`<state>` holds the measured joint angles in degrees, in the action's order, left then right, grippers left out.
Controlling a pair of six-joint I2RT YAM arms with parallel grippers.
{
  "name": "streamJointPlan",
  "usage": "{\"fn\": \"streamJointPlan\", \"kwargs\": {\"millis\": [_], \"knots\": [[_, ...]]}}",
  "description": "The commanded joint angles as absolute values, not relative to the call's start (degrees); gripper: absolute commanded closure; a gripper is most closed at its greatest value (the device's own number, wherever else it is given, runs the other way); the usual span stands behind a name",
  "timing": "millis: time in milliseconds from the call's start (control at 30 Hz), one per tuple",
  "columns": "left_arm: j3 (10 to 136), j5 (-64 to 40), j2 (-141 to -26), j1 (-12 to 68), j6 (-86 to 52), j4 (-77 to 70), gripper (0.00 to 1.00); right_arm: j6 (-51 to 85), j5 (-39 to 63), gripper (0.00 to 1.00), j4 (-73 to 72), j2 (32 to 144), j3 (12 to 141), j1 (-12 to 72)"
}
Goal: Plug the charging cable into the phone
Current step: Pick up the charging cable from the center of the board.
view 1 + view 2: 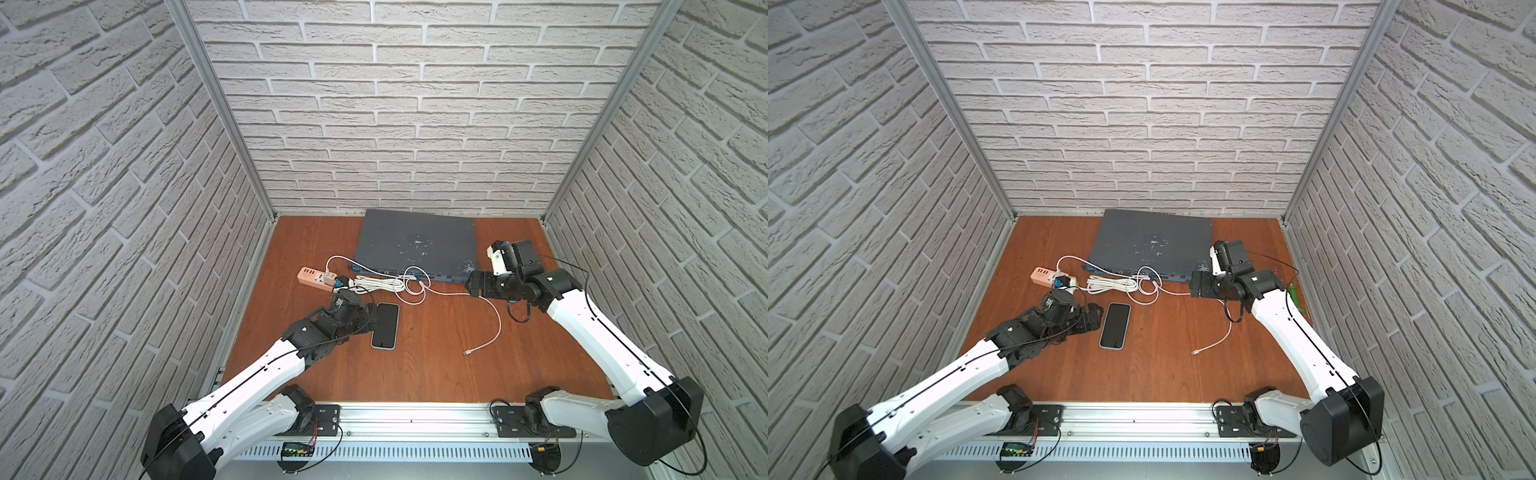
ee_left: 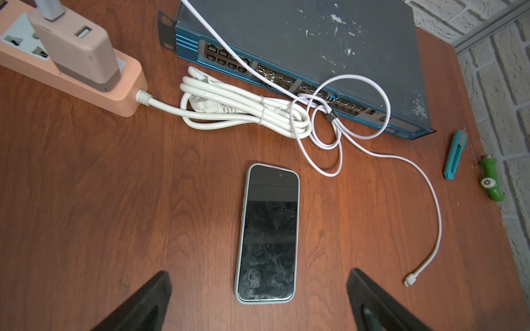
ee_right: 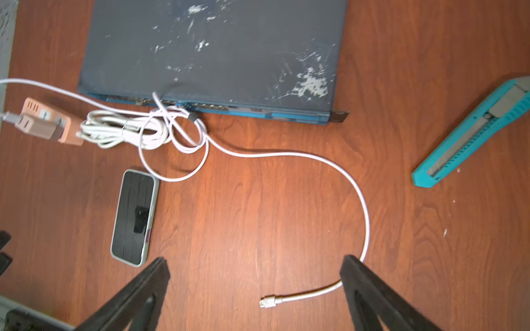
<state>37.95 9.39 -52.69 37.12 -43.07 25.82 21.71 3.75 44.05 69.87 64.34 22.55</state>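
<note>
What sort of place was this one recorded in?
Likely a staged robot test cell: brick-pattern wall panels in aluminium framing, a wood-grain table, a metal mounting rail along its edge.

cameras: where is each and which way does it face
Top views: high up front, looking down on the table; left arm and right arm show.
Left wrist: above the table, facing the phone; open left gripper shows.
Right wrist: above the table, facing the charging cable; open right gripper shows.
Shared: phone and charging cable in both wrist views.
</note>
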Motion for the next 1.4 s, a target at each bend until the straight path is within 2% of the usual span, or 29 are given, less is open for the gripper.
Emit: {"fn": "streamJointPlan", "kwargs": {"millis": [0,333,733,1000,1167,1367], "knots": [[37.42,10.69,-51.70,37.52,-43.72,26.64,0.02,19.96,4.98,0.04,47.03,67.40,64.92,24.40],[37.17,13.73,-51.67,40.06,-45.20,26.70,0.02,19.74,7.19,0.06,45.95,65.24,59.33,27.12],[40.93,18.35,-61.09,47.10,-45.51,26.52,0.02,32.01,-7.28,0.14,47.87,60.52,48.29,27.96],[44.30,19.05,-65.63,49.52,-43.78,26.56,0.02,41.32,-8.04,0.22,42.42,64.01,39.86,27.96],[44.63,21.16,-65.52,49.62,-44.53,28.11,0.02,43.28,-8.66,0.29,39.87,69.30,39.67,28.00],[44.41,23.32,-64.32,49.62,-45.29,29.75,0.02,46.87,-10.23,0.31,36.14,73.22,39.13,27.95]]}}
